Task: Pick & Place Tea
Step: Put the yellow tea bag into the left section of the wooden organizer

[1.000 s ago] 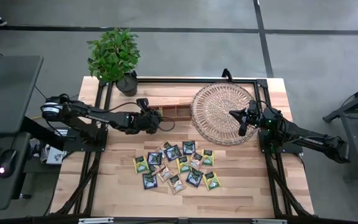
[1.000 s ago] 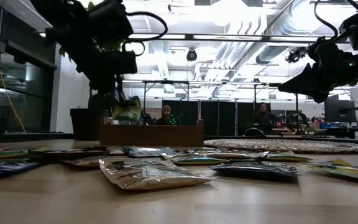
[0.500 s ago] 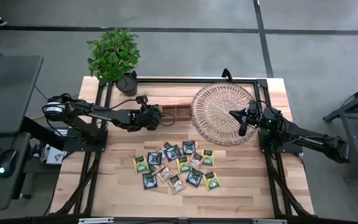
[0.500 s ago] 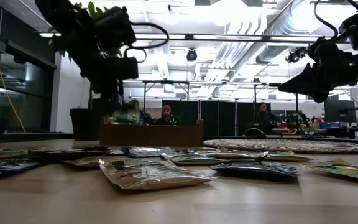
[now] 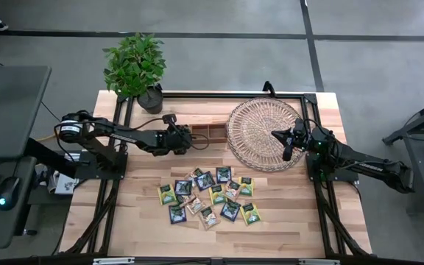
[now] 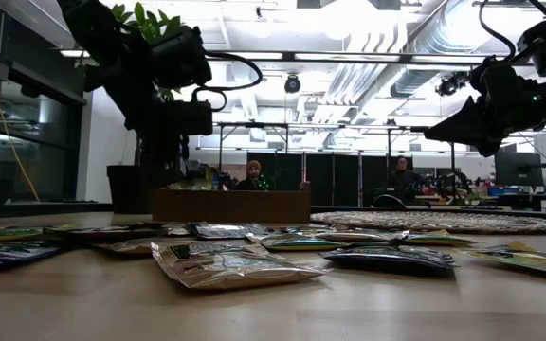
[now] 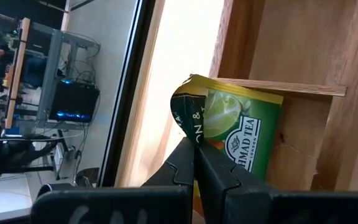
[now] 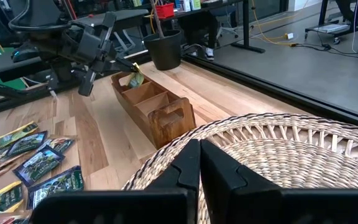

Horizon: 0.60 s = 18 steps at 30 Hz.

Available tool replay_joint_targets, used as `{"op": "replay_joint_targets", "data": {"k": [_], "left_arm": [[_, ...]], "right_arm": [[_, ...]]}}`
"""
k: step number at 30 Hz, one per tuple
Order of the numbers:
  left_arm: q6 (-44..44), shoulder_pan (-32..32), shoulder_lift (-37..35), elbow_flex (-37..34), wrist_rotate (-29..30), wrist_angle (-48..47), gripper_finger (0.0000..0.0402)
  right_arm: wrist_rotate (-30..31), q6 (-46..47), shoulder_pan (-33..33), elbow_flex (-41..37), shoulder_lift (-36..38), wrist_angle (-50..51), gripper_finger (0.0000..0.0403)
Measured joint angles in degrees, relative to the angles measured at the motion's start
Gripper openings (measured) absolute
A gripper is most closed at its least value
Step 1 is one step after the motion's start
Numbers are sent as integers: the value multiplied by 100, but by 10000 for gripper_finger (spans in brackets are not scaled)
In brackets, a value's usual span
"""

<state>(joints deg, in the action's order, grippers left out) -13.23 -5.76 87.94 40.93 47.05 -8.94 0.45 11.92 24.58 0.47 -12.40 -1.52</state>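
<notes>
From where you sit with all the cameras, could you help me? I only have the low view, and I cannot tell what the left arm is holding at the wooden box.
Observer: The left gripper is shut on a green tea bag, pinching its folded corner.
Operator: Is the bag already inside the wooden box?
Observer: The left wrist view shows it against the box wall, lowered partly into an end compartment.
Operator: Which end of the box?
Observer: The end towards the potted plant, seen in the right wrist view.
Operator: And the right arm?
Observer: The right gripper hangs shut over the wicker tray, holding nothing.
</notes>
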Motion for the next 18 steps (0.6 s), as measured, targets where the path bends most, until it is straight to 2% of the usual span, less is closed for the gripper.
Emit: {"op": "replay_joint_targets", "data": {"k": [12, 18], "left_arm": [[7, 0, 0, 0, -88, -7, 3], [146, 0, 0, 0, -90, 22, 40]], "right_arm": [[0, 0, 0, 0, 0, 0, 5], [1, -2, 1, 1, 0, 0, 8]]}}
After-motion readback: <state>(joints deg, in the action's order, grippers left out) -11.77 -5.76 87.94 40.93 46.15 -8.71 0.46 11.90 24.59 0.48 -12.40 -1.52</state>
